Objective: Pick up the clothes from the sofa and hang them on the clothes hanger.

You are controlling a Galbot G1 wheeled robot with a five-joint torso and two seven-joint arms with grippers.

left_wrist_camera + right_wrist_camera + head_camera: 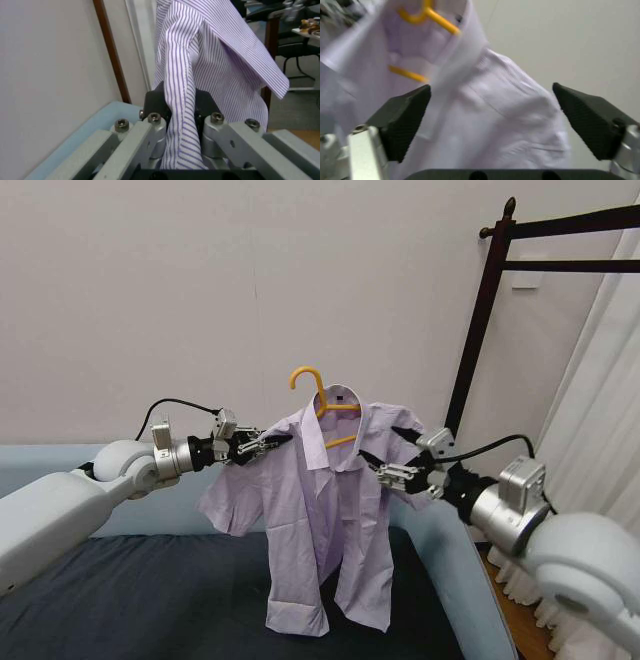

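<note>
The striped shirt (320, 510) is held up at the frame's centre on its yellow hanger (318, 395), above the sofa (120, 600); a shoulder fold is clamped in the closed jaws of the left gripper (262, 445); the right gripper (380, 443) is placed beside the other shoulder, jaws spread wide; the pick-up is judged done; hanging on the dark rack (480, 320), upper right, is left.

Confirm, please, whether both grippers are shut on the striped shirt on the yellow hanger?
Not quite: only the left gripper is shut on the striped shirt on the yellow hanger. The right wrist view shows the right gripper with its jaws open wide.
</note>
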